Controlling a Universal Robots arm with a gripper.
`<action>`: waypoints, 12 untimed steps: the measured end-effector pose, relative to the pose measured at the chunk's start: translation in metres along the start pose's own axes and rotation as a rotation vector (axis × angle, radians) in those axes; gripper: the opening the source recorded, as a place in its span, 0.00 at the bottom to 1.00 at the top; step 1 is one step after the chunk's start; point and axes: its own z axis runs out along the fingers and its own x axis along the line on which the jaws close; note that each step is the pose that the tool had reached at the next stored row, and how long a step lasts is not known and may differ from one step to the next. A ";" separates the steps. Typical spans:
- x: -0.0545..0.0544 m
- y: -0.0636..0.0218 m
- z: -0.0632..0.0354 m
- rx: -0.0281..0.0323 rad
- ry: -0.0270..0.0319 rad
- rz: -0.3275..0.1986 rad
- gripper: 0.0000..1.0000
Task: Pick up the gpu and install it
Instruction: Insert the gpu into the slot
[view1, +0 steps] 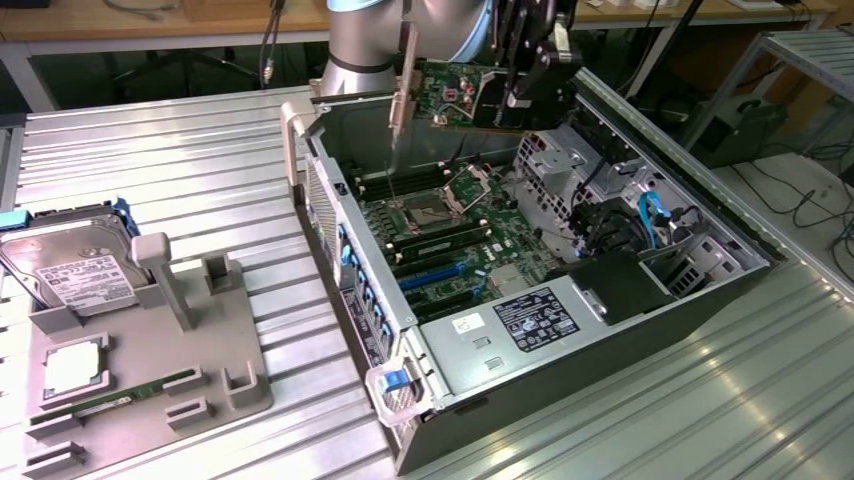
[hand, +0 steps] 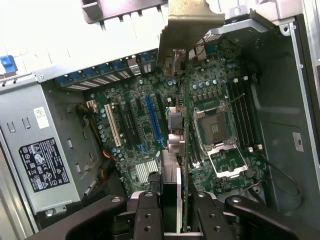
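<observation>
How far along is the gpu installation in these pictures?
Done: the gpu is picked up and hangs in the air. In hand: the fingers clamp its edge, holding it above the open computer case, over the motherboard. Left: seating it; the card sits in no slot yet, and the blue slot is empty.

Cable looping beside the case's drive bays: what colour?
The cable is bright blue, clearest in the exterior view.

Table (view1: 174, 150) ribbed metal; holder (view1: 230, 340) matt grey plastic; gpu (view1: 461, 95) bracket metal
</observation>
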 end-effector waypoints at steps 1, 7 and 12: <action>0.000 0.0000 0.0000 -0.0005 -0.0005 -0.018 0.28; 0.000 0.0000 0.0016 0.0063 -0.0060 -0.157 0.28; 0.000 0.0002 0.0075 0.0235 -0.0115 -0.218 0.28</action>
